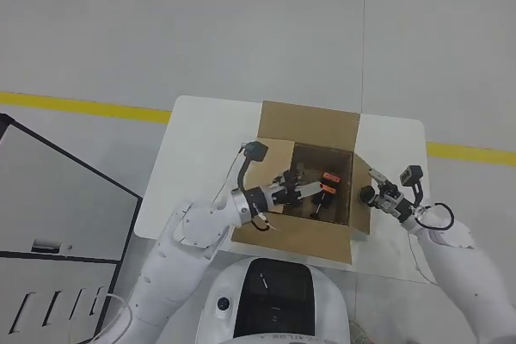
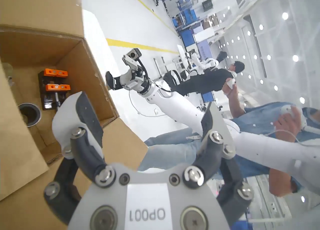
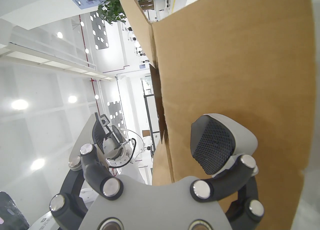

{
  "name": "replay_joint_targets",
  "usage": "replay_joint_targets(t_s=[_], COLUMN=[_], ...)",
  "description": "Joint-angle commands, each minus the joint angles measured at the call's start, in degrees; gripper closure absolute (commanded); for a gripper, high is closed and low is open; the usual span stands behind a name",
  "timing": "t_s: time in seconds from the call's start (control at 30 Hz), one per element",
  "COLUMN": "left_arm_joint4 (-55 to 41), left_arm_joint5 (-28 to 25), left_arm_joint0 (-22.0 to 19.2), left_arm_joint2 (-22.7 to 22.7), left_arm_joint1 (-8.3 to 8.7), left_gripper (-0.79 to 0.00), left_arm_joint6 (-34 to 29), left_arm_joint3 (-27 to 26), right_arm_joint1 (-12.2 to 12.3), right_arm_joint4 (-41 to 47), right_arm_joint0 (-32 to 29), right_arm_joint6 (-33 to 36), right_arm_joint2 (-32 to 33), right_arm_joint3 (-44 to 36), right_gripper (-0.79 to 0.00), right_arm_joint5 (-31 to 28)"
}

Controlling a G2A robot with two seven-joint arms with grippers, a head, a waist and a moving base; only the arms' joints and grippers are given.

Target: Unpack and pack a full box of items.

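An open cardboard box (image 1: 310,125) stands on the white table (image 1: 198,155). On its floor lie a black tool with orange blocks (image 1: 327,184) (image 2: 53,86) and a round metal cup (image 2: 30,114). My left gripper (image 1: 303,187) (image 2: 147,116) hangs open over the box's left half, with nothing between its fingers. My right gripper (image 1: 367,191) (image 3: 160,136) is open at the box's right wall (image 3: 225,66). One pad (image 3: 215,141) lies against the wall's outer face and the wall's edge runs between the fingers.
The box's flaps are folded outwards at the back and at the front (image 1: 297,239). Bare tabletop lies left of the box and right of it (image 1: 404,146). A dark-framed grey stand (image 1: 34,198) is off the table's left side.
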Motion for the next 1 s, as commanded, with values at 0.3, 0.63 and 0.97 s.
replay_joint_targets(t_s=[0.3,0.63,0.97], left_arm_joint4=[-0.2,-0.2,-0.2], left_arm_joint5=[-0.3,-0.3,-0.3], left_arm_joint0=[-0.1,-0.1,-0.1], left_arm_joint2=[0.4,0.4,0.4], left_arm_joint1=[0.03,0.03,0.03], left_gripper=[-0.785,-0.785,-0.785], left_arm_joint6=[-0.6,-0.6,-0.6], left_arm_joint3=[-0.6,-0.6,-0.6], right_arm_joint1=[2.8,1.5,1.5], right_arm_joint4=[11.4,3.7,3.4], right_arm_joint0=[-6.5,1.6,1.8], right_arm_joint6=[8.4,4.6,4.3], right_arm_joint2=[13.3,5.8,6.0], right_arm_joint3=[-23.1,-33.0,-32.6], right_gripper=[-0.785,-0.785,-0.785], right_arm_joint5=[6.1,14.1,14.5])
